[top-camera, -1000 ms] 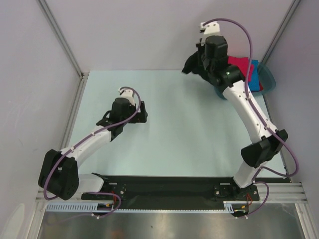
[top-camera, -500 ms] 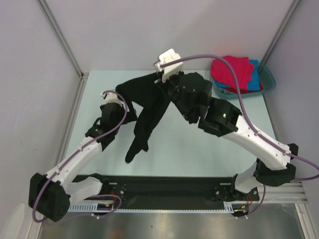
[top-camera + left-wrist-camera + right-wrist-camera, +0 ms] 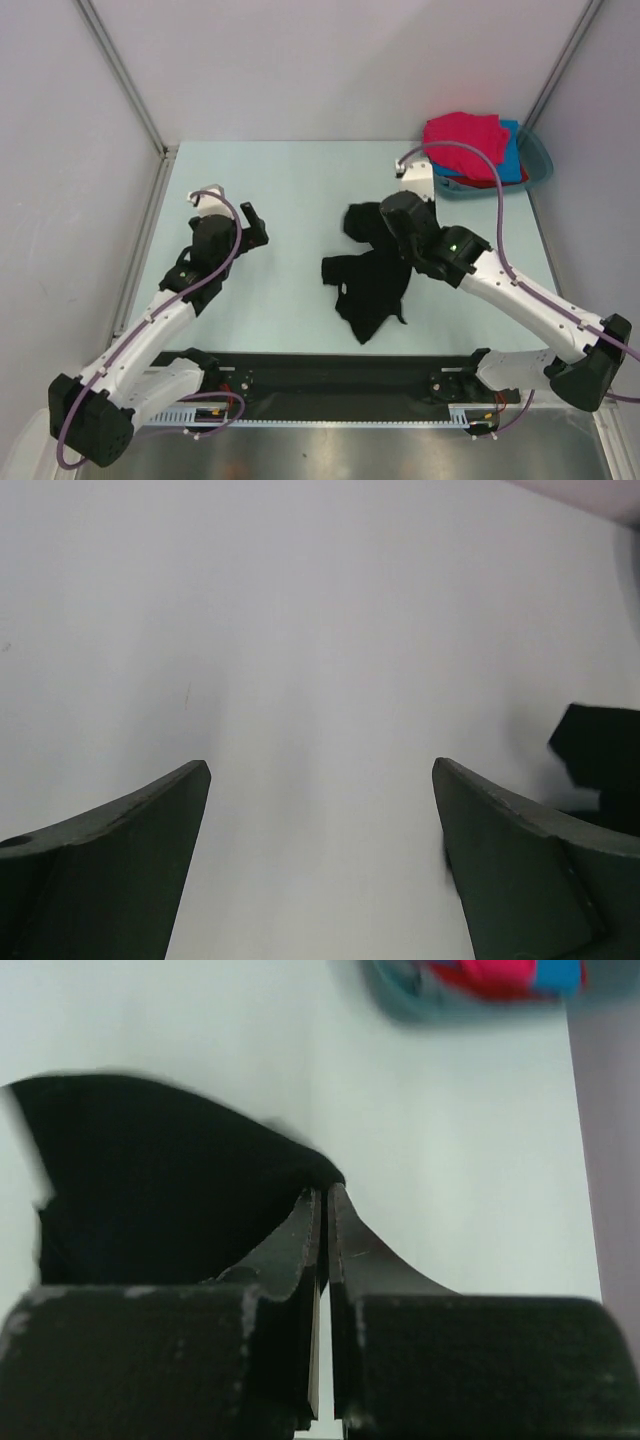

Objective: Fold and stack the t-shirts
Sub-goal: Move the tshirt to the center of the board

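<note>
Top view: black t-shirt [image 3: 368,285] lies crumpled mid-table [image 3: 300,180], not spread or folded. The right gripper [image 3: 416,211] sits at its far edge, likely to drag it flat. The left gripper [image 3: 254,224] hovers well left of the cloth, jaws wide, holding nothing, probably waiting to take a corner. The other t-shirts [image 3: 470,140] are heaped in the teal basin [image 3: 540,150] at the far right, untouched. Left wrist view: bare table between spread fingers [image 3: 130,840], with a black cloth corner at the right edge. Right wrist view: jaws clenched, the shirt's edge tented up to the tips, so pinched on the black shirt, judging by that; basin blurred behind.
</note>
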`<state>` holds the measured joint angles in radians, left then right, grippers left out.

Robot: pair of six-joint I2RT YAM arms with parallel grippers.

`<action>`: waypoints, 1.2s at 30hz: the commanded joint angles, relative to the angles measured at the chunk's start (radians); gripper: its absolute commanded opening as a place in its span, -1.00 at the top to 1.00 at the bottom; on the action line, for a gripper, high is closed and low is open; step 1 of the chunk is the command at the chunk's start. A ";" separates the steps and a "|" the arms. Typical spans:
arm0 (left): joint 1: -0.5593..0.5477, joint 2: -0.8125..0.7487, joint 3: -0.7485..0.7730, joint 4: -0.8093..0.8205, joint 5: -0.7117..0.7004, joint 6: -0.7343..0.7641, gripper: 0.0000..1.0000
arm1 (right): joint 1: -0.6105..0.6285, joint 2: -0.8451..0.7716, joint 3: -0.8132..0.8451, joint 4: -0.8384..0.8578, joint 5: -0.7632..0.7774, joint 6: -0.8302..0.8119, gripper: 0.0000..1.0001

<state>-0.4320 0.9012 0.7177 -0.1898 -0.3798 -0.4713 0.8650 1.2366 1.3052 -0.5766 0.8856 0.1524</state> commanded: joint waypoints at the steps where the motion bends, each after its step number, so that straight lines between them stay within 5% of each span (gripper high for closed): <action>1: -0.007 0.044 0.003 -0.013 0.033 -0.027 -1.00 | -0.053 -0.097 -0.090 -0.161 0.085 0.350 1.00; 8: -0.008 0.073 -0.034 0.075 0.113 -0.026 -1.00 | -0.090 -0.198 -0.155 -0.349 0.162 0.498 1.00; 11: -0.011 0.132 -0.046 0.154 0.276 0.026 -1.00 | -0.109 -0.197 -0.139 -0.449 0.208 0.591 1.00; 14: -0.034 0.244 -0.049 0.228 0.421 0.039 -0.99 | -0.127 -0.192 -0.158 -0.447 0.205 0.598 1.00; 24: -0.171 0.714 0.048 0.435 0.593 -0.049 -0.99 | -0.113 -0.190 -0.204 -0.351 0.087 0.558 1.00; 36: -0.231 0.869 0.147 0.556 0.662 -0.096 -0.96 | -0.121 -0.212 -0.224 -0.309 0.076 0.513 1.00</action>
<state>-0.6617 1.7466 0.8299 0.2905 0.2249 -0.5266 0.7494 1.0496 1.0805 -0.9264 0.9390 0.6724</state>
